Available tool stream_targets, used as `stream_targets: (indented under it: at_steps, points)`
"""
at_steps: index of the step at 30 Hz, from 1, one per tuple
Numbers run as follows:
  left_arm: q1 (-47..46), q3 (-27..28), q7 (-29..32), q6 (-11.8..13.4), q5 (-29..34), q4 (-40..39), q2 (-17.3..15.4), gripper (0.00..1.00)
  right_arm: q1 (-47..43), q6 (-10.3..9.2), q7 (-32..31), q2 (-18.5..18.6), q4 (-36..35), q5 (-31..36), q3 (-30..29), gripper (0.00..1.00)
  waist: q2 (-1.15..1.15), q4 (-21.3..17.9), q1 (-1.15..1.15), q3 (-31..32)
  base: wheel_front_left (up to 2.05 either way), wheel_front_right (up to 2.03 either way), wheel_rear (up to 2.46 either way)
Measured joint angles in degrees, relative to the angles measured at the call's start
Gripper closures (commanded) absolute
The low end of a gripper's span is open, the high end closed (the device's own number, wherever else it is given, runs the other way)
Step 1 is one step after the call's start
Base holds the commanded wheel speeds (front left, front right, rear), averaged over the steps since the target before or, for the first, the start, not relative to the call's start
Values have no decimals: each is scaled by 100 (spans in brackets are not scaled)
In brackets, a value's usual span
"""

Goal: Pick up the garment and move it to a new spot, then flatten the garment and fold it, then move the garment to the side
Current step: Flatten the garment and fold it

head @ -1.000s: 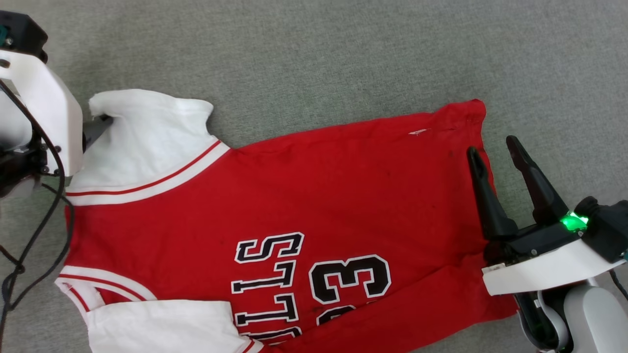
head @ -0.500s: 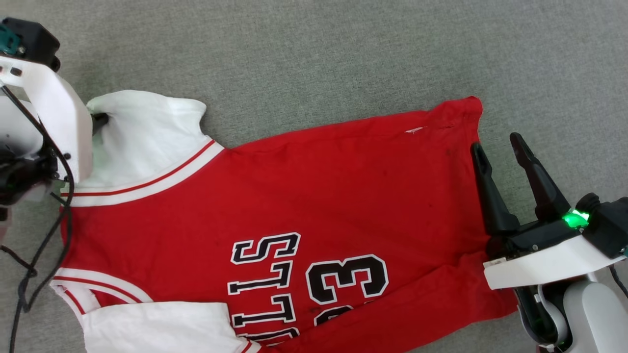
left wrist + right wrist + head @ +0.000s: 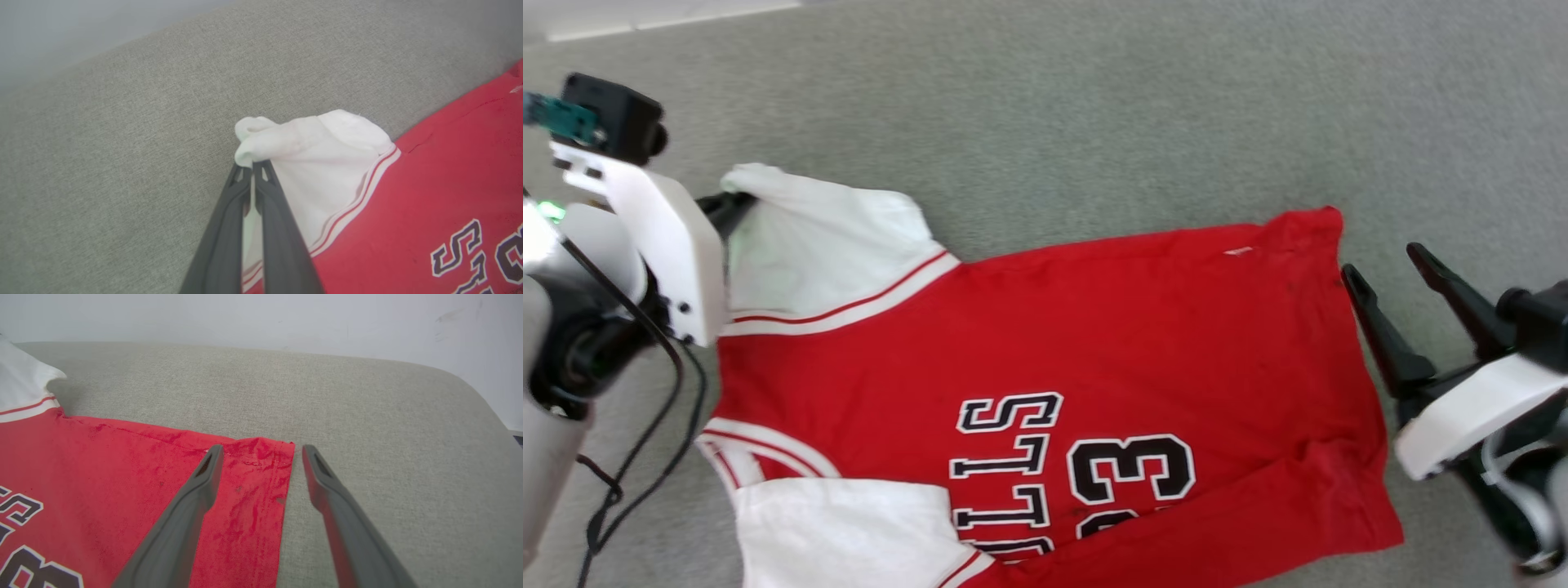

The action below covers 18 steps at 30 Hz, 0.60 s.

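One garment (image 3: 1094, 343), a red jersey-style T-shirt, is spread lettering-up on the grey fabric surface (image 3: 1094, 122). In the head view its collar end is turned toward nine o'clock and its hem toward three o'clock.

It is judged light, soft and limp (no stiffness to keep a shape), so it is expected to sag and drag if lifted from one point. Two well-separated holds are called for.

Two white sleeves are counted: the far sleeve (image 3: 825, 237) at ten o'clock and the near sleeve (image 3: 841, 531) at seven o'clock.

The left gripper (image 3: 252, 165) is seen with its fingers pressed together on the cuff of the far sleeve, with cloth bunched at the tips. The right gripper (image 3: 261, 451) is held with its fingers spread wide and nothing pinched. One finger is over the red cloth and the other over bare surface, beside the hem corner (image 3: 282, 451) at two o'clock. That corner is judged the matching hold.

Two grippers are counted, with two fingers each.
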<state>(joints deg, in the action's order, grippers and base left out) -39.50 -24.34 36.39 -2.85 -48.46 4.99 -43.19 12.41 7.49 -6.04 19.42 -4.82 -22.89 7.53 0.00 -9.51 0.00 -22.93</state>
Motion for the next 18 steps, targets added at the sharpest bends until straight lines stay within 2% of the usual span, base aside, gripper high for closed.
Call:
stream_targets:
  at_steps: [4,10,15,18]
  points:
    - [177,-78,-197,-35,102,-532,4,100,193,1,-1147,498,-80,-51,-86,0,0,237,0,137,0,0,0]
    - [398,-138,-349,-19,240,-1365,-63,100,564,2,-3061,984,-109,-381,-212,0,0,587,0,172,0,0,0]
    - [574,-137,-470,35,226,-1875,-31,100,895,1,-4401,1047,-9,-482,-356,0,0,842,0,48,0,0,0]
    - [673,-126,-541,57,233,-2102,-55,100,1112,1,-5001,1103,114,-324,-425,0,0,960,0,-88,0,0,0]
